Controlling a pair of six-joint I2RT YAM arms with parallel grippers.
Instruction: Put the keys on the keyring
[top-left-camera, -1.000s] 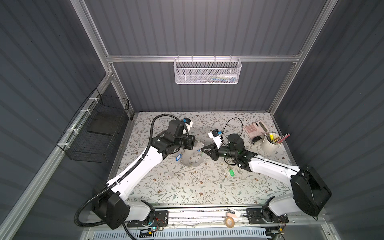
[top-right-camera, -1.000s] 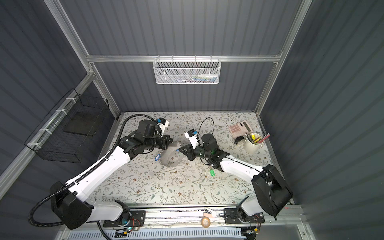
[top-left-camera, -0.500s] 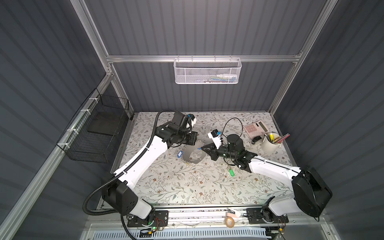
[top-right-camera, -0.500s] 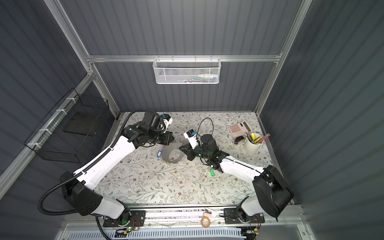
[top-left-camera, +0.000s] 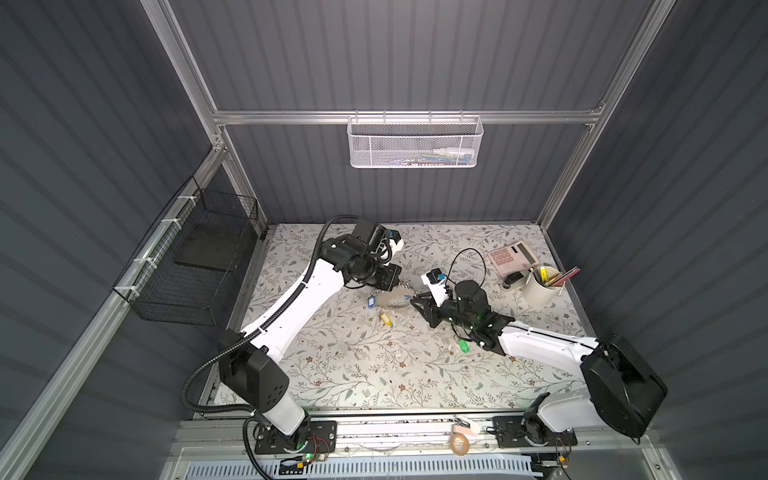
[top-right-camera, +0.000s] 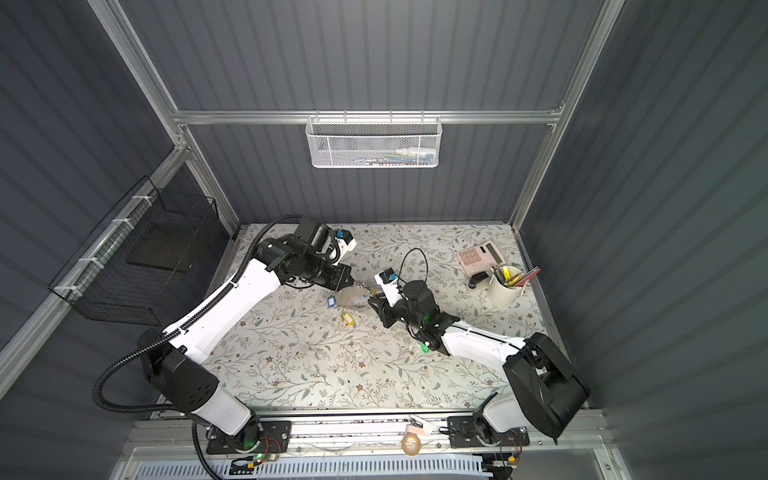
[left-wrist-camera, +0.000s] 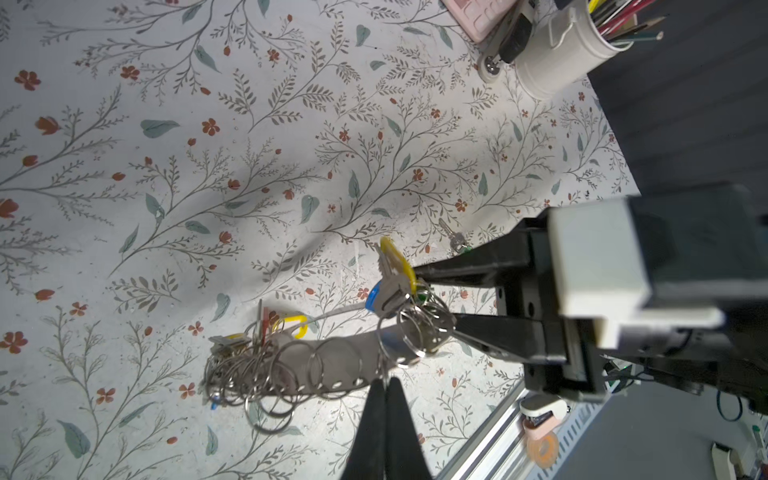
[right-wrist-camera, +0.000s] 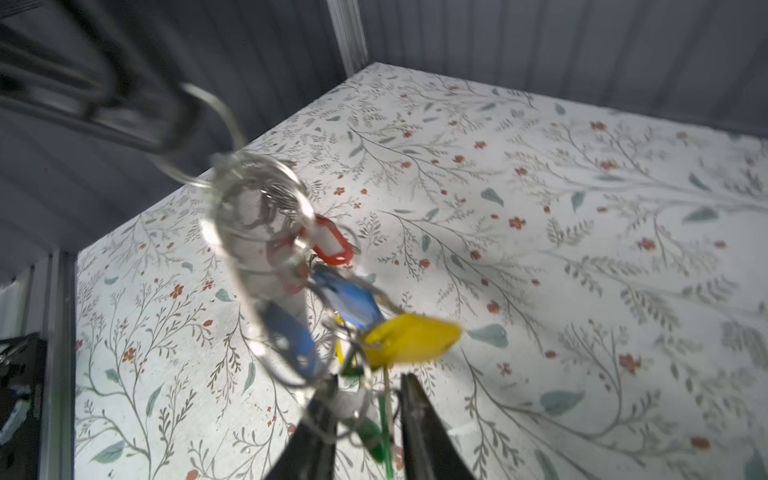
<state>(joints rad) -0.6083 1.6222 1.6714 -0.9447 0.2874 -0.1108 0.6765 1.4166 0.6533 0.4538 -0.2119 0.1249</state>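
Left wrist view: the left claw (left-wrist-camera: 384, 380) is clamped tight on the keyring (left-wrist-camera: 332, 365), pinching the grey loop among its small silver rings. In both top views this claw sits left of centre above the table (top-left-camera: 353, 374). The loop hangs from it, carrying a red tag (right-wrist-camera: 332, 245), a blue tag (right-wrist-camera: 353, 299) and a yellow tag (right-wrist-camera: 409, 338). To its right, the right claw (left-wrist-camera: 434, 299) has its jaws parted. A bunch of rings and tags at the loop's far end lies between them; contact with either finger cannot be confirmed. Further right, the keys (top-left-camera: 464, 345), green-tagged, lie on the table beside the right arm, apart from the loop and not strung on it.
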